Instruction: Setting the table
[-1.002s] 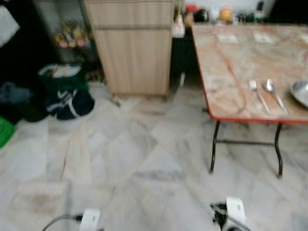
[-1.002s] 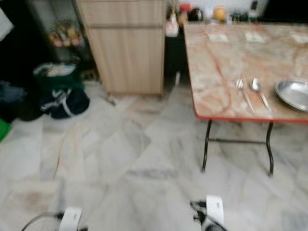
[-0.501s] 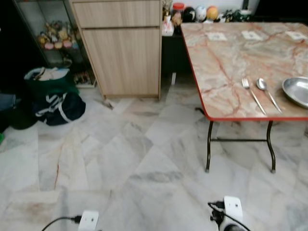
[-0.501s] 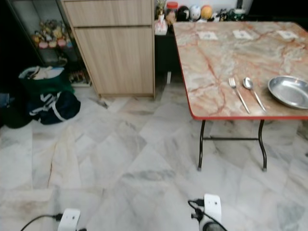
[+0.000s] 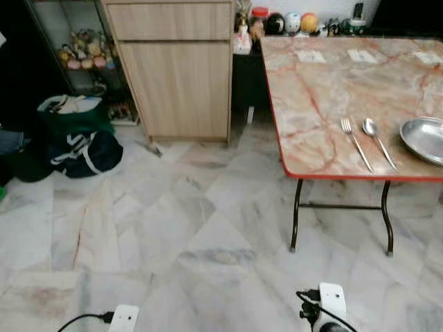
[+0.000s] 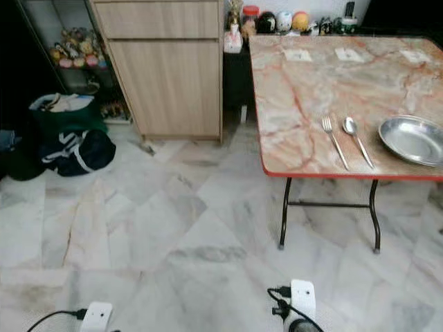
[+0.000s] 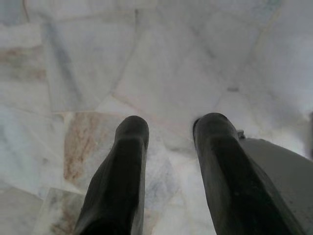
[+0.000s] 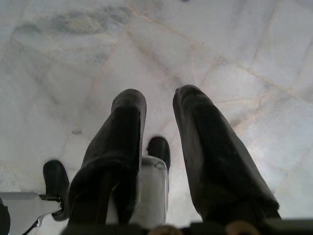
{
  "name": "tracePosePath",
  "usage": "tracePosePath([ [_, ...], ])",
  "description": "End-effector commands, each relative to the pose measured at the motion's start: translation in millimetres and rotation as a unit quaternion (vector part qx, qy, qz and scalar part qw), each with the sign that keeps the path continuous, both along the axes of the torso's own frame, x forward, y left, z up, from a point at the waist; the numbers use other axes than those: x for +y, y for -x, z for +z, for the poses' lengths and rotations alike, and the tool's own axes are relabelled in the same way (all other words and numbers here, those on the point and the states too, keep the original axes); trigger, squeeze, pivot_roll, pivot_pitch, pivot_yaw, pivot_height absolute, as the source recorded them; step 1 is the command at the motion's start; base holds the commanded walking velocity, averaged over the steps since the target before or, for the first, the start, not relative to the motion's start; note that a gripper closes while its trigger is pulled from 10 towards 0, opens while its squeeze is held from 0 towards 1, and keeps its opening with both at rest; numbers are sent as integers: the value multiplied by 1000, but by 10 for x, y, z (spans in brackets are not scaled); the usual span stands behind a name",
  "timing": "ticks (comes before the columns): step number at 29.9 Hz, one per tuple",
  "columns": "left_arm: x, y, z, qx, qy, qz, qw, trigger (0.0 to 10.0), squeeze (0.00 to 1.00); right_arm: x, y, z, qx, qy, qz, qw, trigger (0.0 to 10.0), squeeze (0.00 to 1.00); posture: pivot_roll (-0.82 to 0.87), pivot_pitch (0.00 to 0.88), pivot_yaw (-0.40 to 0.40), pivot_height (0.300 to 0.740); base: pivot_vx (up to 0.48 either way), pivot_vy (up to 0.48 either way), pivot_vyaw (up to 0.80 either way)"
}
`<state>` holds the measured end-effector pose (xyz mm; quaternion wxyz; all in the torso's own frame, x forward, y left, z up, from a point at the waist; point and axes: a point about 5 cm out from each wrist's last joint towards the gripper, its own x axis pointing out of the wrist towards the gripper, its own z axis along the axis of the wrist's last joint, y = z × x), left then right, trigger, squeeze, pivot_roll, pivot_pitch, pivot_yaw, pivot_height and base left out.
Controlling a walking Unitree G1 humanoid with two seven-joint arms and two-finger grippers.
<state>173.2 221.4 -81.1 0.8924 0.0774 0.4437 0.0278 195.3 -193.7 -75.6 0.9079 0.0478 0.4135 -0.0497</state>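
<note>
Marble-topped table (image 6: 297,104) already carries a fork (image 6: 334,142), a spoon (image 6: 356,140) just beside it and a steel plate (image 6: 414,138) near its front edge, so one place looks partly laid, though what else is wanted I cannot tell. Both arms hang low over the floor (image 5: 173,228), well short of the table. The left gripper (image 7: 168,132) and the right gripper (image 8: 159,105) each have their fingers apart, holding nothing.

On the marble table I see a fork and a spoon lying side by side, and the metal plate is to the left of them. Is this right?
Not quite. The fork and spoon do lie side by side on the table, but the metal plate is to their right, near the table's right end. The right eye view shows it.
</note>
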Motion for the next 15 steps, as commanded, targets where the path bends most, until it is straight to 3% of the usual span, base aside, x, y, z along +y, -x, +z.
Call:
tracePosePath([
  [1,67,-174,94,-7,31,-2,999,10000,0,117,15,-30,8,-35,-50,998,10000,0,-72,110,61,740,0,-480,0],
  [15,67,-174,94,-7,31,-2,999,10000,0,117,15,-30,8,-35,-50,998,10000,0,-72,110,61,740,0,-480,0],
])
